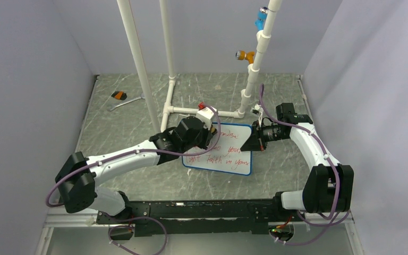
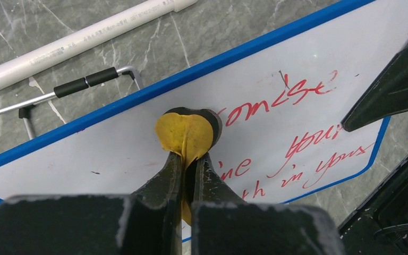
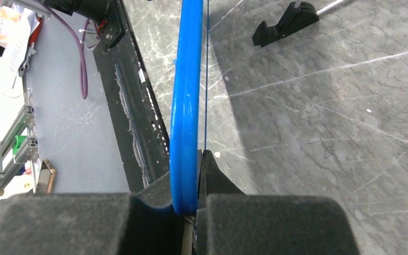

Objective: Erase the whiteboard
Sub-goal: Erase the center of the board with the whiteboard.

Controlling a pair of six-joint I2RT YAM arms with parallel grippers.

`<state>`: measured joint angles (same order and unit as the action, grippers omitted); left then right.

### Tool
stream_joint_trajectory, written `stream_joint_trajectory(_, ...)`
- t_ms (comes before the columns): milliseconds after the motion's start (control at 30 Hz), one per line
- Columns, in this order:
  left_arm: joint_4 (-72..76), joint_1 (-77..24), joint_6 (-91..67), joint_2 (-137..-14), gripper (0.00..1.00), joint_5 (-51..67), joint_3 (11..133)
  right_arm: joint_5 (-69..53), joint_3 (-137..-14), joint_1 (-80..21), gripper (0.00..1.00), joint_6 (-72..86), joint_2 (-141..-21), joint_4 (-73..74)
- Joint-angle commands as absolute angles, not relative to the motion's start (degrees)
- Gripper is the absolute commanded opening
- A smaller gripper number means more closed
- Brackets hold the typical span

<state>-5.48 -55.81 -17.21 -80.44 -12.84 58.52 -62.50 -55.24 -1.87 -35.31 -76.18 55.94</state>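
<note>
**Tool.** The yellow eraser pad (image 2: 185,135), one in number, has a dark backing. It is pinched between the nearly closed fingers of the left gripper (image 2: 189,162), and its face is pressed against the whiteboard (image 2: 111,149).

**Board.** There is one whiteboard, at mid-table between the two arms. In the top view its long axis runs roughly left to right. The right gripper (image 3: 191,186) is clamped on the blue frame (image 3: 186,95) at the board's right edge and steadies it. The board's tilt cannot be determined.

**Governing relation.** In the left wrist view the pad sits at the start of the top line of the red writing (image 2: 297,93). All the legible script lies to the pad's right and below it, and the face to its left is plain. The stroke should therefore run along the long axis, towards the right gripper. The left arm is the nearer one and carries the tool.

**Count.** Three lines of red script are visible. The task is judged to be at an early stage.
</note>
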Motion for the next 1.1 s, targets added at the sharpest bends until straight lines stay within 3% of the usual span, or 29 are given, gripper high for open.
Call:
stream_joint_trajectory(0,-2.82,-56.88,-17.30,-80.25,0.00,-12.75,59.25,-62.97,-56.84,-2.70,0.00,-38.78,-75.91,57.84)
stream_joint_trajectory(233,-2.36,-59.54,-17.26,-83.21,0.00,-12.77,60.22,-62.96,-56.89,-2.72,0.00,-38.78,-75.92,57.86)
stream_joint_trajectory(633,-2.41,-50.52,-20.21,-75.92,0.00,-8.12,55.11,-62.97,-56.86,-2.66,0.00,-38.94,-75.74,57.92)
stream_joint_trajectory(1067,-3.14,-59.24,-20.79,-83.02,0.00,-13.38,60.41,-63.00,-56.95,-2.68,0.00,-38.89,-76.23,57.93)
